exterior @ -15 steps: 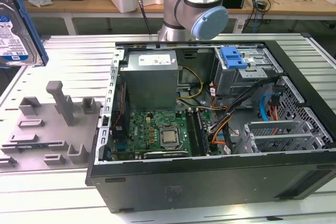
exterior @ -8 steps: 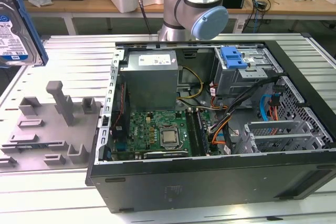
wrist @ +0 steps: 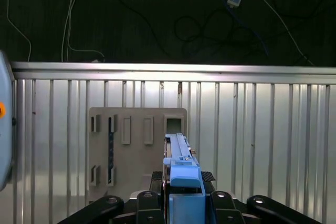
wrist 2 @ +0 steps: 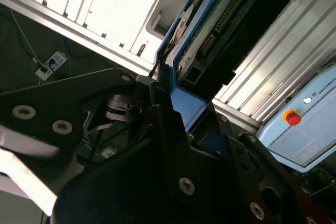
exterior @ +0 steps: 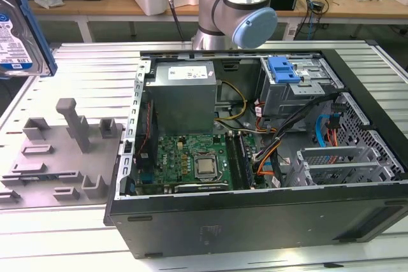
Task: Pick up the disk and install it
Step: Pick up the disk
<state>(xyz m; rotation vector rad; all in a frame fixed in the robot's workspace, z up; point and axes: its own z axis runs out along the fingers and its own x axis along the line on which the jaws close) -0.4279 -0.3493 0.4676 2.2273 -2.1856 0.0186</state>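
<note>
The disk [exterior: 19, 30], silver with a blue-and-white label and a blue carrier rail, hangs in the air at the exterior view's far left, above the ribbed table. In the first wrist view the disk [wrist: 181, 169] stands edge-on between the black fingers of my gripper [wrist: 181, 203], which is shut on it. The second wrist view has the disk [wrist 2: 210, 30] reaching away from the gripper [wrist 2: 176, 111], its connector side and blue rail showing.
An open computer case [exterior: 210, 227] lies on the table, with a metal drive bay under a blue latch [exterior: 284, 68] at its back right. A grey fixture plate [exterior: 38, 176] with upright pegs sits left of the case, below the disk. The arm's base [exterior: 236, 4] stands behind the case.
</note>
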